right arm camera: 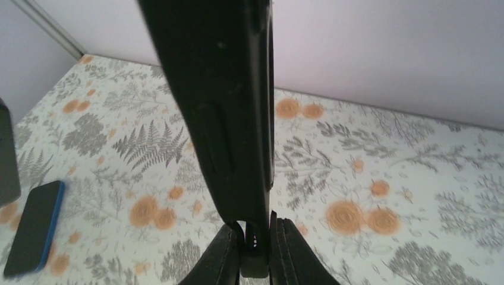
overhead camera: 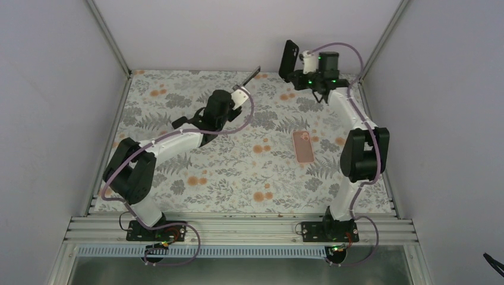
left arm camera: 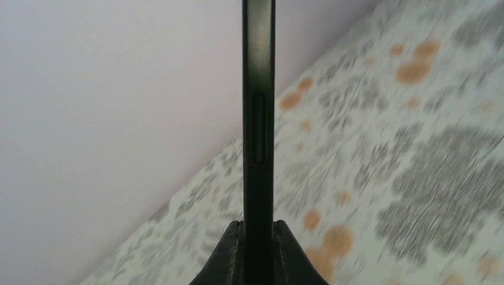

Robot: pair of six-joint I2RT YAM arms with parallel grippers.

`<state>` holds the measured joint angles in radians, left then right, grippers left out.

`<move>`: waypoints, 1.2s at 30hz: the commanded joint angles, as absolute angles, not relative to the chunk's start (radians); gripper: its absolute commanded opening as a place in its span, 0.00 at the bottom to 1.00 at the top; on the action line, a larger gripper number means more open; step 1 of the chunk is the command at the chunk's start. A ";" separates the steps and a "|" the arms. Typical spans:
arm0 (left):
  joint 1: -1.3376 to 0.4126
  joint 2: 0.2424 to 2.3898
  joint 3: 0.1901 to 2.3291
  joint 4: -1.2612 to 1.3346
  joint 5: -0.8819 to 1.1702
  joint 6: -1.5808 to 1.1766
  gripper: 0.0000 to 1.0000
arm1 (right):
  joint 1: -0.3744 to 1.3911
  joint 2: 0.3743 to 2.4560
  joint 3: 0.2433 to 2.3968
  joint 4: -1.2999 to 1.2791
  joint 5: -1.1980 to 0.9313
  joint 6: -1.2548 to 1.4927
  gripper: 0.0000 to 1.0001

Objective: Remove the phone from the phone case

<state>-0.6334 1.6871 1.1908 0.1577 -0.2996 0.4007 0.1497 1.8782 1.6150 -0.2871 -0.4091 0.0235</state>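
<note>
The phone (overhead camera: 252,75) is already free of its cover. It hangs in the air above the middle of the surface's far edge, and the left wrist view shows it edge-on as a thin dark slab with one long side button. The left fingers (left arm camera: 227,258) are clamped on its lower end, one against each face. Across a clear gap, toward the far right corner, the black phone case (overhead camera: 289,59) is also held aloft. The right fingers (right arm camera: 221,258) are closed on its bottom rim, and its moulded button covers and hollow inside face the right wrist camera.

With the two apart, the separating looks done and the step in hand is finishing up. The next move probably calls for lowering each piece flat onto a bare patch of the floral surface (overhead camera: 238,172) before the fingers let go, so neither drops from height. They should be kept off the pinkish phone-shaped item (overhead camera: 304,146) lying flat just right of the middle.
</note>
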 commanded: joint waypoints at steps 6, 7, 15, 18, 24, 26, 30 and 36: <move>-0.654 1.530 0.873 0.522 -0.574 0.866 0.02 | 0.047 1.915 1.665 -0.978 -0.823 -0.367 0.04; -0.658 1.527 0.838 0.554 -0.590 0.908 0.02 | 0.053 1.925 1.637 -1.037 -0.858 -0.423 0.03; -0.718 1.612 0.607 0.834 -0.688 1.160 0.02 | 0.138 1.975 1.426 -1.128 -0.866 -0.570 0.04; -0.728 1.634 0.569 0.868 -0.692 1.167 0.02 | 0.146 1.967 1.378 -1.074 -0.845 -0.525 0.04; -0.773 1.704 0.513 0.941 -0.710 1.244 0.02 | 0.150 1.957 1.299 -1.008 -0.783 -0.477 0.04; -0.797 1.731 0.479 1.001 -0.715 1.295 0.02 | 0.150 1.958 1.274 -0.989 -0.781 -0.469 0.04; -0.834 1.786 0.448 1.091 -0.736 1.370 0.02 | 0.149 1.985 1.242 -0.957 -0.783 -0.465 0.04; -0.859 1.792 0.458 1.020 -0.744 1.363 0.02 | 0.133 1.996 1.213 -0.916 -0.767 -0.439 0.07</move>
<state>-0.8459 1.8030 0.4454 0.9497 -0.7086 1.3499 0.1471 1.9854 1.2392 -0.9565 -0.7940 -0.4618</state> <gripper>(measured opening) 0.087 0.097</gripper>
